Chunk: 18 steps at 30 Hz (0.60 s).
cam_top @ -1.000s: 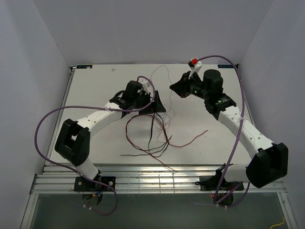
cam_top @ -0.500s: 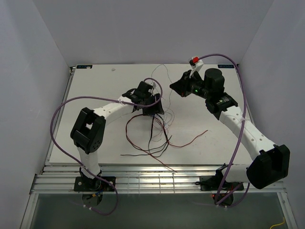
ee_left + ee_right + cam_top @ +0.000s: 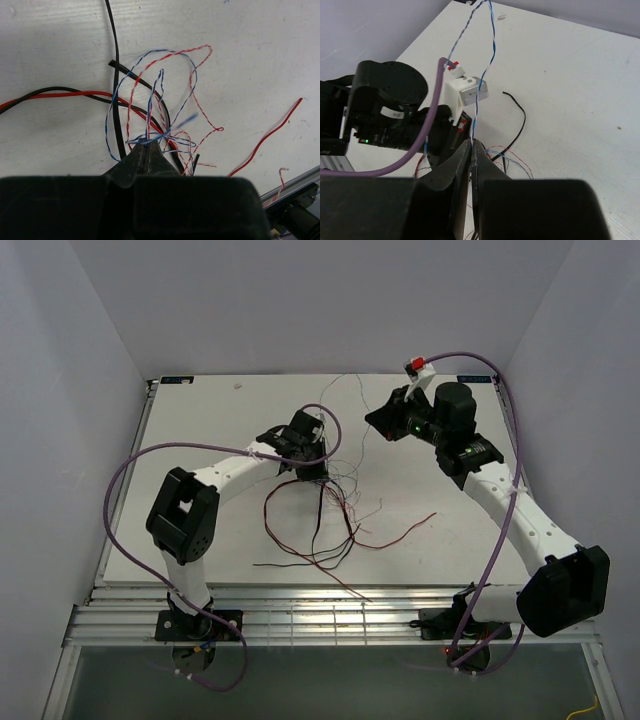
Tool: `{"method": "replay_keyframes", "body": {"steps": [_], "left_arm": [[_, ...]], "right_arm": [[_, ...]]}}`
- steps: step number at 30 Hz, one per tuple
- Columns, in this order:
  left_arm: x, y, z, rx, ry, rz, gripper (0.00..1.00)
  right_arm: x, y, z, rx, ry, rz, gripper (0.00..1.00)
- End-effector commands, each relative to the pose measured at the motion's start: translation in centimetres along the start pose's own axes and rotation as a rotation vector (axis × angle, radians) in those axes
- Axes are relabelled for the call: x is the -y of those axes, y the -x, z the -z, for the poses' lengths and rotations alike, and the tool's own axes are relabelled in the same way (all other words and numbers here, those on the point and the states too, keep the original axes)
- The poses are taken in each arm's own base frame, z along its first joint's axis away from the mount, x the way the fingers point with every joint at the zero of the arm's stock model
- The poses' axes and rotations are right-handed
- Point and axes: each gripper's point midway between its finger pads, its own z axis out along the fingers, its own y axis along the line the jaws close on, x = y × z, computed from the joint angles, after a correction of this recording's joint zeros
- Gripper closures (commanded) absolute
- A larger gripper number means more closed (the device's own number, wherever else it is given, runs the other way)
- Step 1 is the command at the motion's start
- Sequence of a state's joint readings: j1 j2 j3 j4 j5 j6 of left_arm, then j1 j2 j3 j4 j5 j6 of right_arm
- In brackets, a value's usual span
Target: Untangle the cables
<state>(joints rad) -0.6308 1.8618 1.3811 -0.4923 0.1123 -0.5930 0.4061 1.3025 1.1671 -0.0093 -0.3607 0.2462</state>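
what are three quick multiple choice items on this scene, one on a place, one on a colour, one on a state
1. Where does the tangle of wires lie?
A. in the middle of the table, between the two arms
B. in the far right corner
C. hanging off the near edge

2. What colour is the twisted wire pinched by the left pincer?
A. green and yellow
B. blue and white
C. plain orange

3. How is the right pincer?
A. wide open over bare surface
B. holding a red block
C. shut on a thin blue twisted wire

Key: 1 A, the top view shows the pile central; 2 B, blue and white strands meet at its tip; 3 C, it closes on the wire running upward.
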Motion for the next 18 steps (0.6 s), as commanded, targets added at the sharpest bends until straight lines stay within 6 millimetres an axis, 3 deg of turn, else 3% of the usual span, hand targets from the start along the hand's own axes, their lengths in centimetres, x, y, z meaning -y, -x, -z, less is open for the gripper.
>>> {"method": "replay_keyframes", "body": {"steps": [1,6,7,14,18], "left_arm": [[2.0,4.2,5.1,0.165,-0.024,-0.037,1.0],[2.2,6.2,9.7,0.3,-0.011,-0.048,1.0],[2.6,6.9,11.7,0.347,-0.028,-0.054,1.0],[4.3,9.5,21.0,0.566,-0.093,-0.09,1.0],[4.3,9.9,23.8,0.636,-0.1,-0.098,1.0]], "right_arm": [[0.6,2.9,1.5,0.082,-0.047,0.042,0.92],[4.9,2.9,3.4,0.083,-0.2,0.012,0.92],[5.5,3.0,3.7,0.086,-0.223,0.009,0.92],[14.7,4.8,8.1,0.112,-0.583,-0.006,0.92],[19.0,5.9,10.3,0.113,-0.766,0.009,0.92]]}}
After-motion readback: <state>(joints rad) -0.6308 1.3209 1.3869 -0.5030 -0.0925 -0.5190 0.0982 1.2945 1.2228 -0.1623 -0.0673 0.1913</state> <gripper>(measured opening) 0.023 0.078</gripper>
